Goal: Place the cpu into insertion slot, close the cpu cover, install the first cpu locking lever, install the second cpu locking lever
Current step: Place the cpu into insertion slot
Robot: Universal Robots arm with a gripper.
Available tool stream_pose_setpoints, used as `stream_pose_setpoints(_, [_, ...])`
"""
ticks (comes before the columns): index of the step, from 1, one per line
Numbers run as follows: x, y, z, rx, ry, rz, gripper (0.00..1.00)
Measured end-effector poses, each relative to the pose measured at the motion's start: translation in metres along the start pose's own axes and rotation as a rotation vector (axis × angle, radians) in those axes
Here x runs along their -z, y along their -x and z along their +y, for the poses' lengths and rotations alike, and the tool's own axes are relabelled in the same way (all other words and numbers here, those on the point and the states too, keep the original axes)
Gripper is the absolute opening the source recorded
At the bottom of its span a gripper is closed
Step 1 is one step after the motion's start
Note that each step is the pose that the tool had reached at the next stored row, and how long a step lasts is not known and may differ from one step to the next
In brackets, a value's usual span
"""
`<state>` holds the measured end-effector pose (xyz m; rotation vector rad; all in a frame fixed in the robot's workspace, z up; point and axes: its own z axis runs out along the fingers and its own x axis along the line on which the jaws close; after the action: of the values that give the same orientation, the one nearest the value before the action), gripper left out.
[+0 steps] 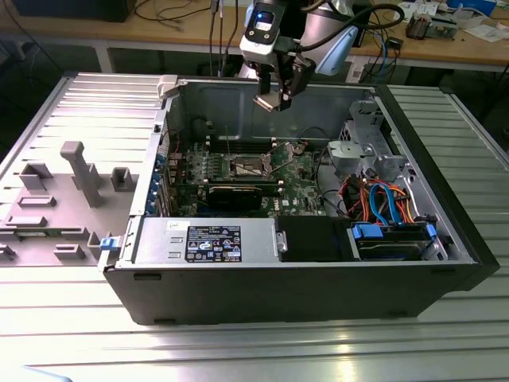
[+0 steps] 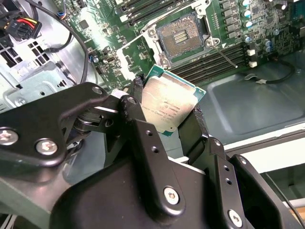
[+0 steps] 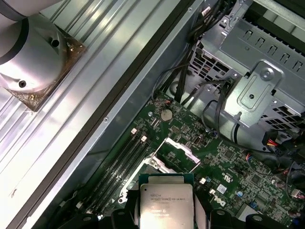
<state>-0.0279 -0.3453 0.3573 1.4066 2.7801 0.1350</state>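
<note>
gripper (image 2: 167, 99): closed on the cpu (image 2: 170, 106), gripping opposite edges
cpu: tilted, clear above the insertion slot (image 2: 182, 37)
insertion slot: uncovered, open air above

Gripper (image 2: 167, 100) pinching cpu (image 2: 167, 109) by 2 edges, cpu tilted, clear of insertion slot (image 2: 183, 37), slot bare, cpu cover (image 2: 127, 56) open beside slot

Exterior view overlooks the case (image 1: 318, 296) from above; both wrist views closely share the motherboard (image 2: 108, 53) (image 3: 229, 168).
</note>
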Motion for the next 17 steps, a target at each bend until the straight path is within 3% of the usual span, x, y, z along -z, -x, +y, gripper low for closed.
stream_pose_setpoints(4, [-0.0003,0.0,0.0,-0.008,0.0002,-0.0007,0.54])
stream_pose_setpoints(12, [-0.0026,0.0001,-0.0002,-0.076,0.0013,-0.0067,0.54])
stream_pose_setpoints(17, [-0.0028,0.0001,-0.0002,-0.084,0.0016,-0.0074,0.54])
